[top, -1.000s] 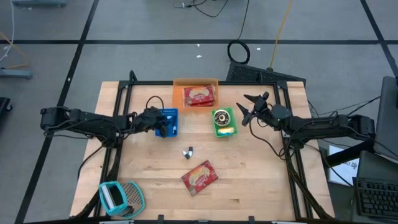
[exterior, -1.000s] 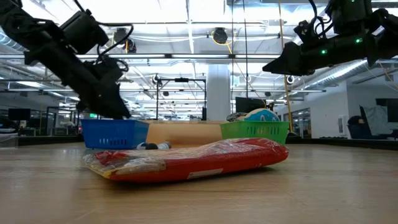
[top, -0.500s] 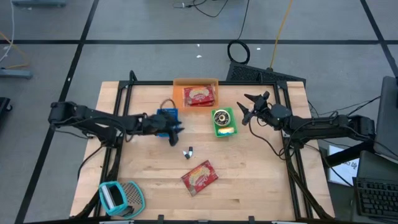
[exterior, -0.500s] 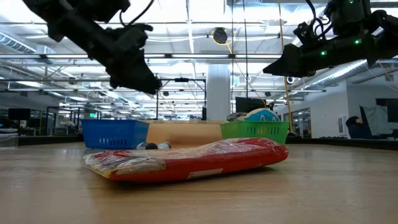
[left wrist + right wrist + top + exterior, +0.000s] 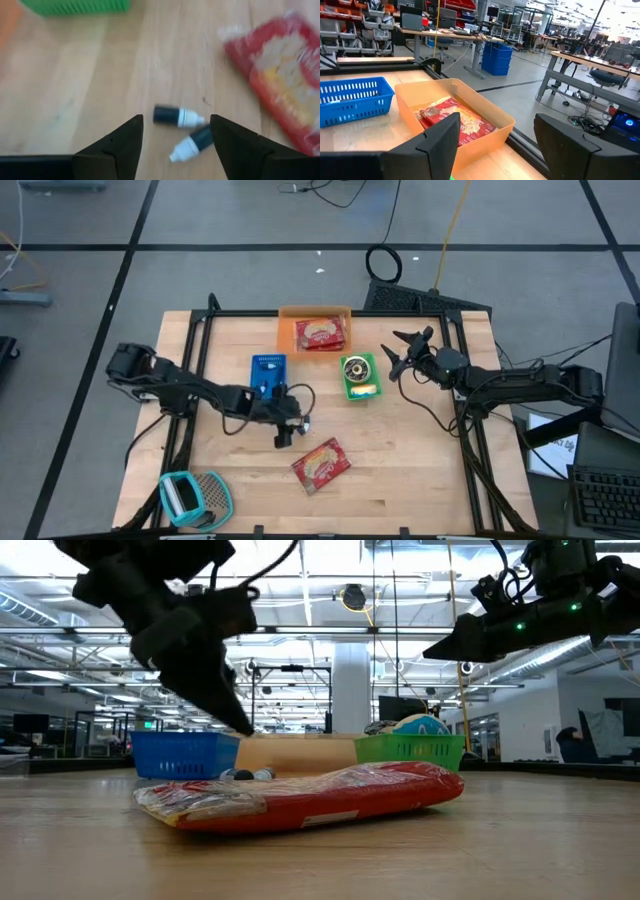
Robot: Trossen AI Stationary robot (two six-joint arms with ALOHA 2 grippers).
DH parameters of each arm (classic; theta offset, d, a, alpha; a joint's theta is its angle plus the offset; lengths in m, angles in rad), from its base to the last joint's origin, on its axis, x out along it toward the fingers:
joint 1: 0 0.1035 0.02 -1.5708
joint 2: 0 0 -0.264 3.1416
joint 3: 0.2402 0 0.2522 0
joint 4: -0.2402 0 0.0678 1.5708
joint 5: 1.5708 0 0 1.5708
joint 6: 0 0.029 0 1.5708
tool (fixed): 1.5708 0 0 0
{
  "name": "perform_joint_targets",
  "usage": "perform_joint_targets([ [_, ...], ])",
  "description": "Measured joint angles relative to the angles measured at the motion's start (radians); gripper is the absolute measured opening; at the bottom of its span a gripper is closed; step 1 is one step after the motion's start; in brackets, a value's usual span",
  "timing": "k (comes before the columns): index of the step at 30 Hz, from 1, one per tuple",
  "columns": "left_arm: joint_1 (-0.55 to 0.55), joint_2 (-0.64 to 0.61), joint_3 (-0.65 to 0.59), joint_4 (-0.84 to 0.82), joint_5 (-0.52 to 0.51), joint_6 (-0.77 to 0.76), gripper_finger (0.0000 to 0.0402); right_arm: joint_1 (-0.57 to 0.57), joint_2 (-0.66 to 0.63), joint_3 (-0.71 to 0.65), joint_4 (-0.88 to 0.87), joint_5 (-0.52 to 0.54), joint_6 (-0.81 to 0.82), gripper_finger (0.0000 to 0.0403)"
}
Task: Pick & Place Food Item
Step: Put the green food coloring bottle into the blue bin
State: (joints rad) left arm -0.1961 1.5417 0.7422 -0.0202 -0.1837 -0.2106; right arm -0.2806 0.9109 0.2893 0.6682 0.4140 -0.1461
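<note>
Left claw [image 5: 284,437] hangs open; right claw [image 5: 394,352] waits open.

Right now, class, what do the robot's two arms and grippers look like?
Both arms are dark, jointed and slim, with black cables looping alongside. The left gripper ends in two dark, tapered fingers. The right gripper has the same black fingers, and small green lights glow on its arm in the low view.
</note>
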Motion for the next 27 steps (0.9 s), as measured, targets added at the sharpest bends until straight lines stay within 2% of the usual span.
perform_joint_targets([
  [4,-0.028,0.057,0.000,-0.007,0.002,0.003,0.0248,0.000,0.000,0.000,0.000,0.000,-0.008,0.0242],
  [11,-0.058,0.153,0.000,0.003,0.039,0.101,0.0251,0.000,0.000,0.000,0.000,0.000,0.001,0.0242],
  [27,-0.056,0.172,0.000,0.052,0.038,0.187,0.0250,0.000,0.000,0.000,0.000,0.001,0.117,0.0242],
])
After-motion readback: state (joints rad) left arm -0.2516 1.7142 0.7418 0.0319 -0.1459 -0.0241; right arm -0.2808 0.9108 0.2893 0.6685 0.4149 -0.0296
